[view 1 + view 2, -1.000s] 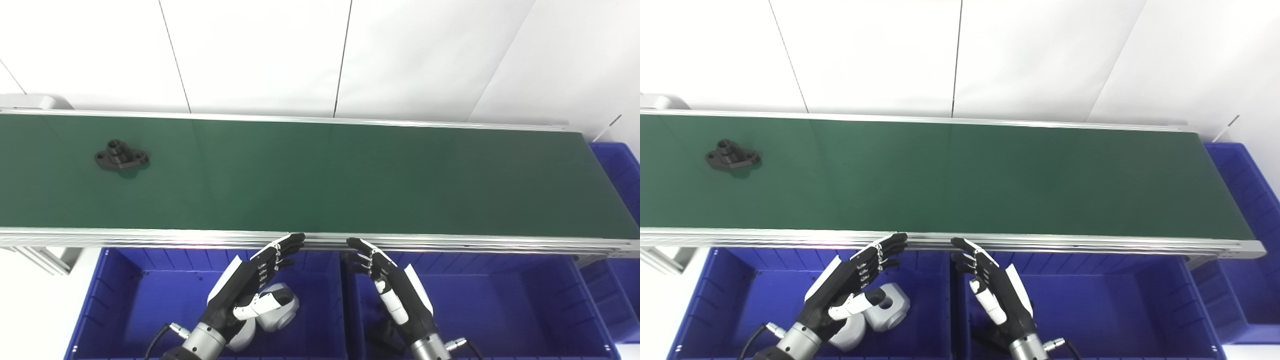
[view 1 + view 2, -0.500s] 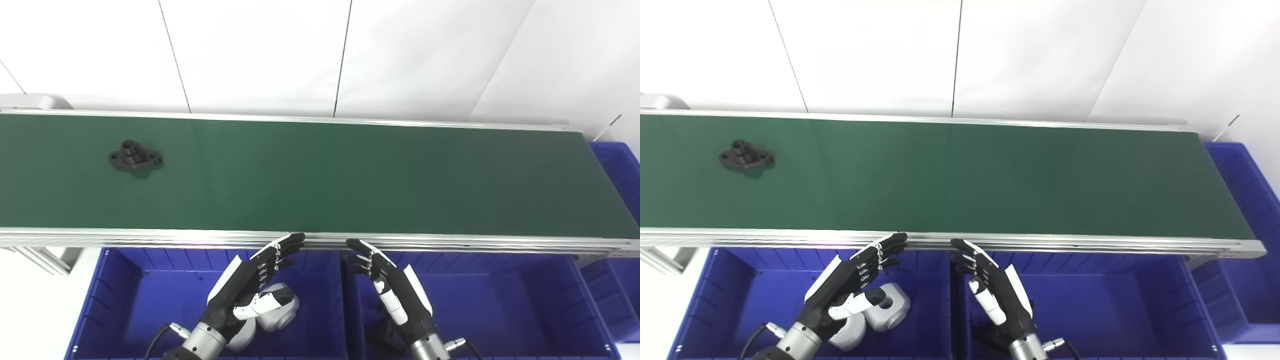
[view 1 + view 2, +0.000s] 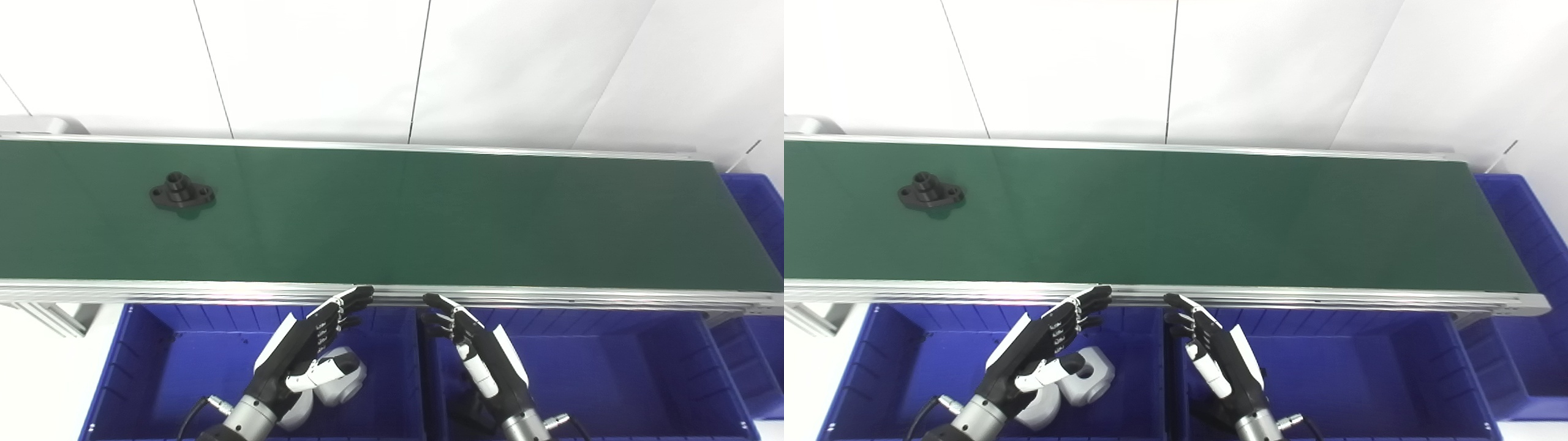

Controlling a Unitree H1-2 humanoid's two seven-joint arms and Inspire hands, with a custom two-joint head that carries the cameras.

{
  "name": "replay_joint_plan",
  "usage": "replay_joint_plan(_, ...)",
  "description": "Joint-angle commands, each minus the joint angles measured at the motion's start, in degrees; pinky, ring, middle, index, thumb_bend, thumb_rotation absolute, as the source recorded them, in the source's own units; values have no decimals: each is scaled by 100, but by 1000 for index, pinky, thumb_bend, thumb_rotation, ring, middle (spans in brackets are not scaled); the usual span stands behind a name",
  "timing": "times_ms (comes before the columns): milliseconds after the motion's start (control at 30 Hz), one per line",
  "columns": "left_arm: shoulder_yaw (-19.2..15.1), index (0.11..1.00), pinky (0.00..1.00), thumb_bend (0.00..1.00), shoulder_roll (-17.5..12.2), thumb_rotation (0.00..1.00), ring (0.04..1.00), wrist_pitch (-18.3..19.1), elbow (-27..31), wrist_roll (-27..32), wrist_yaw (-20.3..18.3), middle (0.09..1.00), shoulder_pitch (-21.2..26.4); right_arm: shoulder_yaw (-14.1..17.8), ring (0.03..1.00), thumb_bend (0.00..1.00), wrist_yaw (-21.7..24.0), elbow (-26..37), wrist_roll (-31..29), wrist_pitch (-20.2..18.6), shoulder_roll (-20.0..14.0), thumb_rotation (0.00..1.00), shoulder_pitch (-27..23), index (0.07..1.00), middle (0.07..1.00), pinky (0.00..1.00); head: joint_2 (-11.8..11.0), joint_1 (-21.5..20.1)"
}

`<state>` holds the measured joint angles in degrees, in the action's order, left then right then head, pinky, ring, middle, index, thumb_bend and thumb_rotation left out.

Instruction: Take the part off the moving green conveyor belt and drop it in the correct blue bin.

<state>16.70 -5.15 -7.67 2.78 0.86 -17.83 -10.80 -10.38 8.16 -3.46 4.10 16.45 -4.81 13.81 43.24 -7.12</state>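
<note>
While both robot hands wait spread & empty at the belt's near edge, the black flanged part (image 3: 182,193) lies far left on the green conveyor belt (image 3: 429,214), long axis along the belt, nearer the left robot hand (image 3: 309,346) than the right robot hand (image 3: 484,361).

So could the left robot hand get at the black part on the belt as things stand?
Probably not yet: the left robot hand hangs open over the blue bin, below the belt's near rail, and the black part lies well off to its left. Nothing blocks the way.
</note>
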Motion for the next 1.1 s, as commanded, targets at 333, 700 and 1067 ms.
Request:
replay_joint_plan(333, -3, 861, 873, 836, 12, 669, 916, -175, 71, 38, -16, 891, 96, 11, 827, 845, -1, 137, -38, 356, 9, 997, -49, 850, 894, 766, -9, -1)
replay_joint_plan(700, 0, 862, 882, 833, 23, 665, 920, -152, 67, 46, -15, 892, 90, 20, 823, 845, -1, 117, -60, 360, 13, 992, -54, 846, 893, 769, -49, 5)
replay_joint_plan(1067, 18, 860, 862, 831, 36, 671, 910, -451, -234, -17, 9, 890, 96, 31, 825, 840, -6, -205, -67, 606, 7, 990, -84, 840, 903, 767, -530, 210)
